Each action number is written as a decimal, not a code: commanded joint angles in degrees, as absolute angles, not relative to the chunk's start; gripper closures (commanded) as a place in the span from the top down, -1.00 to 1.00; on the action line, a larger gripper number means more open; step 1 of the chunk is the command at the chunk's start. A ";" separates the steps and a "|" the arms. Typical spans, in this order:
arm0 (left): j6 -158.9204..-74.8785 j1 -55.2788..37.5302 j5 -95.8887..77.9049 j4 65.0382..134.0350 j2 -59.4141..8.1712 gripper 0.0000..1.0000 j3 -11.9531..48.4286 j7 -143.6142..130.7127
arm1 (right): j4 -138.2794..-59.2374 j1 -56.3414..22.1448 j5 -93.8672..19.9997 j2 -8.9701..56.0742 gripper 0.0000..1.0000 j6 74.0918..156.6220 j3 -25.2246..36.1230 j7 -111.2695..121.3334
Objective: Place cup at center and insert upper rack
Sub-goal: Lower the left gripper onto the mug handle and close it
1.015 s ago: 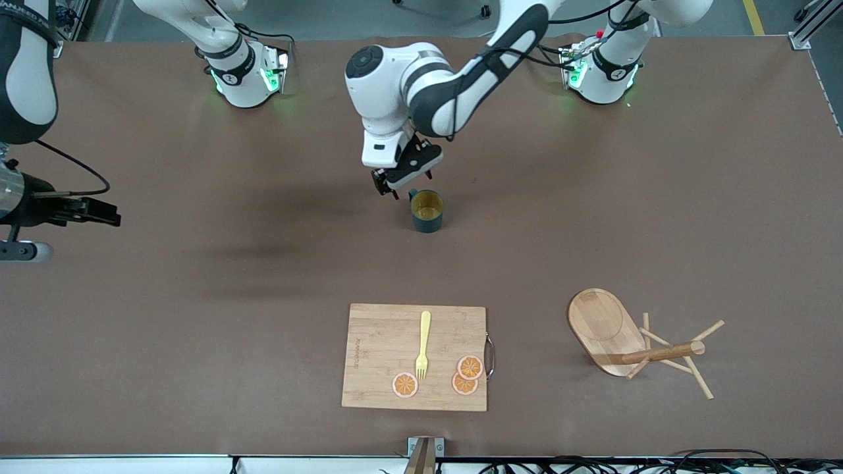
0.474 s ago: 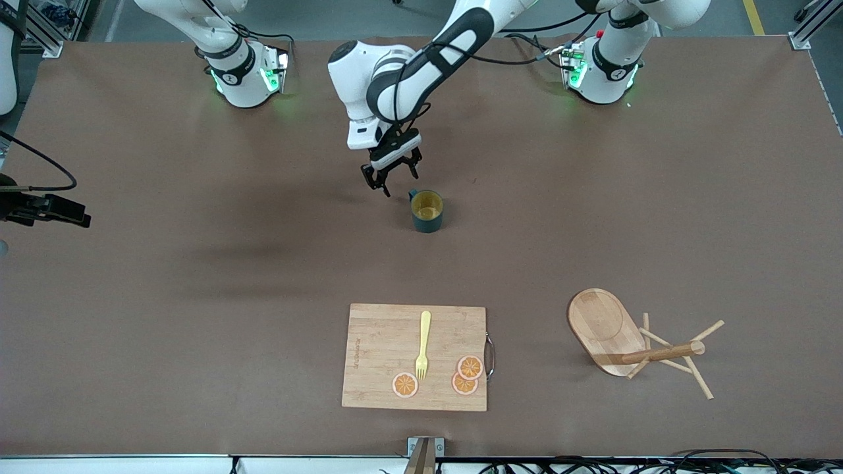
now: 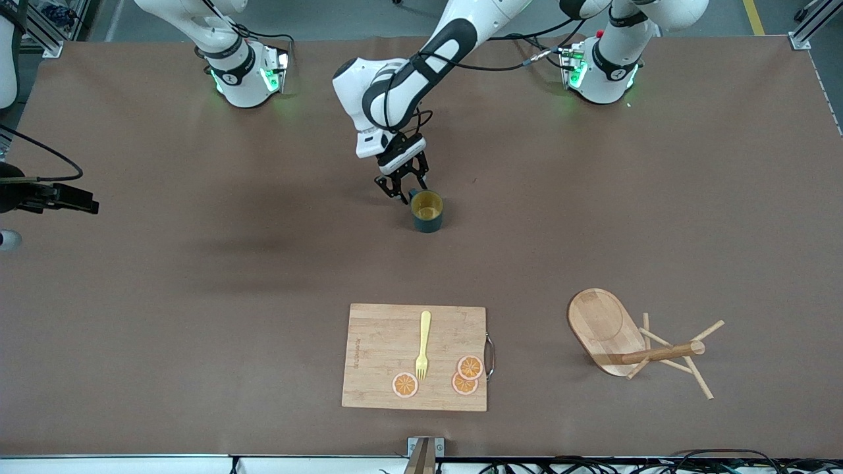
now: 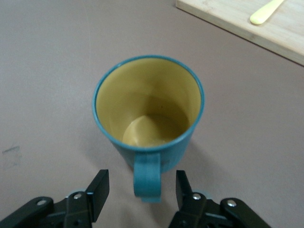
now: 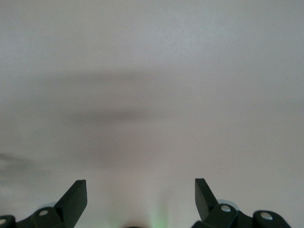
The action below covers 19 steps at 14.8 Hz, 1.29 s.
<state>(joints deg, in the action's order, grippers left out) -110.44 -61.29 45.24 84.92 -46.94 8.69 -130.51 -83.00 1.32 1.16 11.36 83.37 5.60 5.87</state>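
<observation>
The dark teal cup with a yellow inside stands upright near the table's middle, its handle pointing toward the robots' bases. My left gripper is low beside the cup, open, one finger on each side of the handle without touching it. The wooden mug tree stands upright toward the left arm's end, nearer the front camera than the cup, its oval base flat on the table. My right gripper is open and empty, up over the right arm's end of the table.
A rectangular cutting board lies nearer the front camera than the cup, with a yellow fork and three orange slices on it. Its corner and the fork's handle show in the left wrist view.
My left gripper has come down and closer to the cup, so its open fingers now straddle the handle. My right gripper has shifted a little at the table's end.
</observation>
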 commanded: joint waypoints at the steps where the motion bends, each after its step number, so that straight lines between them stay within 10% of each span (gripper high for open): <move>1: -109.16 -62.23 47.10 82.10 -48.16 0.16 7.29 -131.04 | -86.56 2.11 0.97 7.75 1.00 82.79 5.10 6.15; 10: -109.16 -62.23 48.25 81.21 -48.70 -0.97 6.50 -130.08 | -94.66 1.67 1.67 -3.16 1.00 83.32 4.83 6.33; 19: -109.07 -51.00 31.24 81.30 -30.96 -0.99 6.33 -115.26 | -94.57 1.67 1.67 -7.99 1.00 82.88 4.83 6.42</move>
<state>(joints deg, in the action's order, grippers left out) -109.82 -54.93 37.22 79.21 -37.59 5.98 -121.52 -92.37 1.32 1.16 -5.15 82.46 5.10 5.94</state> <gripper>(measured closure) 0.793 0.000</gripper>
